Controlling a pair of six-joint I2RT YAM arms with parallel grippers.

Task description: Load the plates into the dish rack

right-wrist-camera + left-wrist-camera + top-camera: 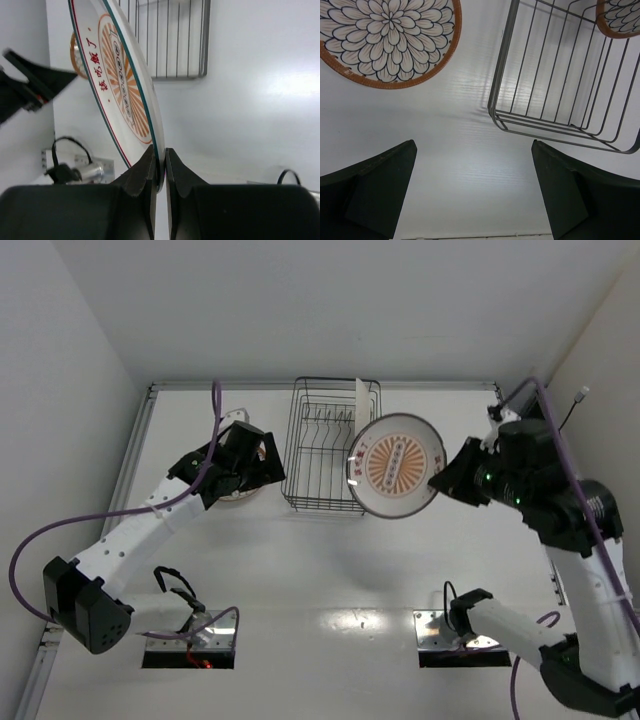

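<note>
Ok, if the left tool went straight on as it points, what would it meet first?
Probably bare table, in the gap between the brown-rimmed plate on the table and the dish rack; depth is unclear.

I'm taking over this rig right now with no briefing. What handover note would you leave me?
Left gripper: open and empty, above the table near the brown-rimmed plate, which lies flat to the left of the dish rack.
Right gripper: shut on the rim of the sunburst plate, held tilted in the air at the rack's right side.
Done: one racked plate stands on edge in the rack.
Left: rack the sunburst plate, then the plate on the table.
</note>
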